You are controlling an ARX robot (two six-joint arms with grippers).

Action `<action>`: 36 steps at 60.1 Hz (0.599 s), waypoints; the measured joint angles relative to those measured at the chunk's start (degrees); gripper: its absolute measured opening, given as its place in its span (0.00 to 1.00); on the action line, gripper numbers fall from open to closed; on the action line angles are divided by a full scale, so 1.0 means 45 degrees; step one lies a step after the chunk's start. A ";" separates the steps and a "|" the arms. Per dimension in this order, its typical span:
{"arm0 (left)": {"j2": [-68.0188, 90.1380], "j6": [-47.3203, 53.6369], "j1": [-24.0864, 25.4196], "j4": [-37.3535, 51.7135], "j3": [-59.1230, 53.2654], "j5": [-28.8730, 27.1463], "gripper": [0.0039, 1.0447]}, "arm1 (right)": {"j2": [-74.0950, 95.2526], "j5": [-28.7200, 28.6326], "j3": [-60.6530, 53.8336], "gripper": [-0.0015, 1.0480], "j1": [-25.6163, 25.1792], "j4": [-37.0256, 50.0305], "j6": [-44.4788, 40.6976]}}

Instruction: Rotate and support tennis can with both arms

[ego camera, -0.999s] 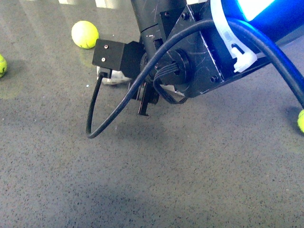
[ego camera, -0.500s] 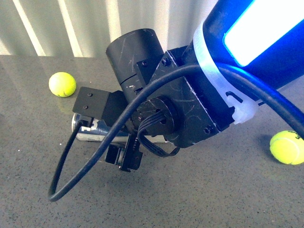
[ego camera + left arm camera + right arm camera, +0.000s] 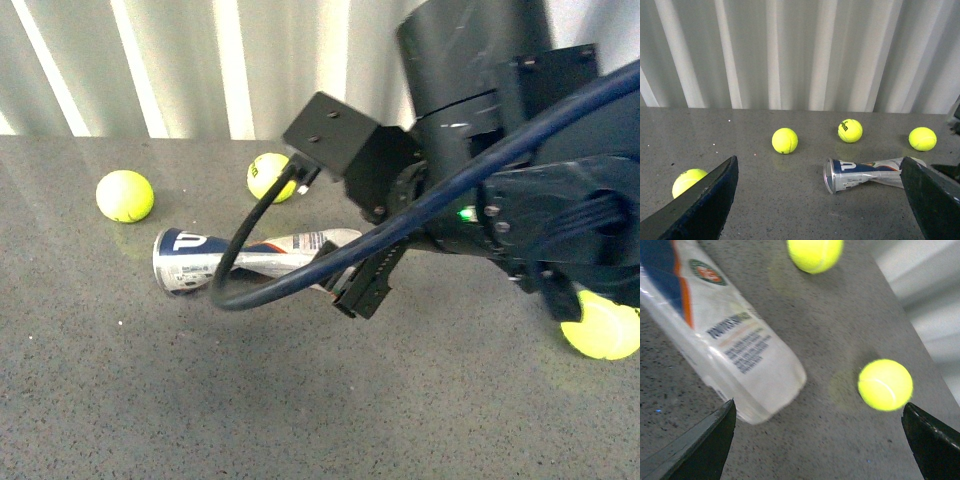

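Note:
The tennis can (image 3: 235, 255) lies on its side on the grey table, dented at the middle, silver rim to the left. A black arm (image 3: 480, 190) fills the right of the front view, and its gripper (image 3: 362, 288) hangs at the can's right end. In the right wrist view the can's closed end (image 3: 730, 345) lies just ahead of the open right gripper (image 3: 815, 450), nothing between its fingers. In the left wrist view the can (image 3: 867, 171) lies ahead and to one side of the open, empty left gripper (image 3: 820, 210), rim toward the camera.
Yellow-green tennis balls (image 3: 125, 195) (image 3: 270, 175) (image 3: 600, 330) lie around the can, several in the left wrist view (image 3: 785, 140) (image 3: 687, 180). A thick black cable (image 3: 250, 270) loops in front of the can. A ribbed white wall (image 3: 180, 60) stands behind the table's far edge.
The arm in the front view has swung up and to the right, uncovering most of the can. The front view itself now takes in the wall and more balls.

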 joint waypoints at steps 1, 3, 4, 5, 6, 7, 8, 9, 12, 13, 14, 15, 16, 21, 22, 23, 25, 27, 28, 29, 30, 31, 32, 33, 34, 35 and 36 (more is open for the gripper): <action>0.0000 0.0000 0.0000 0.0000 0.0000 0.0000 0.94 | -0.0092 0.0063 -0.0083 0.93 -0.0078 0.0049 0.0078; 0.0000 0.0000 0.0000 0.0000 0.0000 0.0000 0.94 | -0.0384 0.0253 -0.0335 0.93 -0.0306 0.0199 0.0316; 0.0000 0.0000 0.0000 0.0000 0.0000 0.0000 0.94 | -0.0593 0.0345 -0.0505 0.93 -0.0466 0.0301 0.0510; 0.0000 0.0000 0.0000 0.0000 0.0000 0.0000 0.94 | -0.0709 0.0379 -0.0597 0.93 -0.0563 0.0355 0.0593; 0.0000 0.0000 0.0000 0.0000 0.0000 0.0000 0.94 | -0.0923 0.0447 -0.0772 0.93 -0.0748 0.0432 0.0763; 0.0000 0.0000 0.0000 0.0000 0.0000 0.0000 0.94 | -0.1156 0.0539 -0.0947 0.93 -0.0942 0.0520 0.0942; 0.0000 0.0000 0.0000 0.0000 0.0000 0.0000 0.94 | -0.1277 0.0583 -0.1039 0.93 -0.1044 0.0568 0.1035; 0.0000 0.0000 0.0000 0.0000 0.0000 0.0000 0.94 | -0.1520 0.0695 -0.1224 0.93 -0.1253 0.0636 0.1175; 0.0000 0.0000 0.0000 0.0000 0.0000 0.0000 0.94 | -0.2186 0.0986 -0.1695 0.93 -0.1802 0.0777 0.1705; 0.0000 0.0000 0.0000 0.0000 0.0000 0.0000 0.94 | -0.2322 0.1059 -0.1792 0.93 -0.1919 0.0801 0.1865; 0.0000 0.0000 0.0000 0.0000 0.0000 0.0000 0.94 | -0.2832 0.1239 -0.2152 0.93 -0.2317 0.0908 0.2200; 0.0000 0.0000 0.0000 0.0000 0.0000 0.0000 0.94 | -0.3147 0.1331 -0.2380 0.93 -0.2555 0.0996 0.2419; 0.0000 0.0000 0.0000 0.0000 0.0000 0.0000 0.94 | -0.3468 0.1433 -0.2608 0.93 -0.2788 0.1093 0.2613; 0.0000 0.0000 0.0000 0.0000 0.0000 0.0000 0.94 | -0.4828 0.1991 -0.3502 0.93 -0.3691 0.1418 0.3308; 0.0000 0.0000 0.0000 0.0000 0.0000 0.0000 0.94 | -0.5314 0.2157 -0.3803 0.93 -0.3973 0.1545 0.3439; 0.0000 0.0000 0.0000 0.0000 0.0000 0.0000 0.94 | -0.5629 0.2263 -0.3997 0.93 -0.4133 0.1637 0.3487; 0.0000 0.0000 0.0000 0.0000 0.0000 0.0000 0.94 | -0.6275 0.2467 -0.4362 0.93 -0.4420 0.1817 0.3585; 0.0000 0.0000 0.0000 0.0000 0.0000 0.0000 0.94 | -0.7067 0.2754 -0.4804 0.93 -0.4707 0.2074 0.3614; 0.0000 0.0000 0.0000 0.0000 0.0000 0.0000 0.94 | -0.7436 0.2856 -0.5008 0.93 -0.4813 0.2181 0.3623; 0.0000 0.0000 0.0000 0.0000 0.0000 0.0000 0.94 | -0.7946 0.2924 -0.5275 0.93 -0.4920 0.2278 0.3633; 0.0000 -0.0005 0.0000 0.0000 0.0000 0.0000 0.94 | -0.8485 0.2977 -0.5537 0.93 -0.5017 0.2312 0.3638; 0.0000 0.0000 0.0000 0.0000 0.0000 0.0000 0.94 | -0.8748 0.2997 -0.5663 0.93 -0.5056 0.2312 0.3643; 0.0000 0.0000 0.0000 0.0000 0.0000 0.0000 0.94 | -0.9330 0.3079 -0.5940 0.93 -0.5115 0.2293 0.3672; 0.0000 0.0000 0.0000 0.0000 0.0000 0.0000 0.94 | -0.9913 0.3138 -0.6207 0.93 -0.5144 0.2249 0.3691; 0.0000 0.0000 0.0000 0.0000 0.0000 0.0000 0.94 | -1.0501 0.3235 -0.6460 0.93 -0.5149 0.2176 0.3691; 0.0000 0.0000 0.0000 0.0000 0.0000 0.0000 0.94 | -1.0797 0.3254 -0.6586 0.93 -0.5149 0.2123 0.3687; 0.0000 0.0000 0.0000 0.0000 0.0000 0.0000 0.94 | -1.1390 0.3254 -0.6829 0.93 -0.5144 0.2016 0.3682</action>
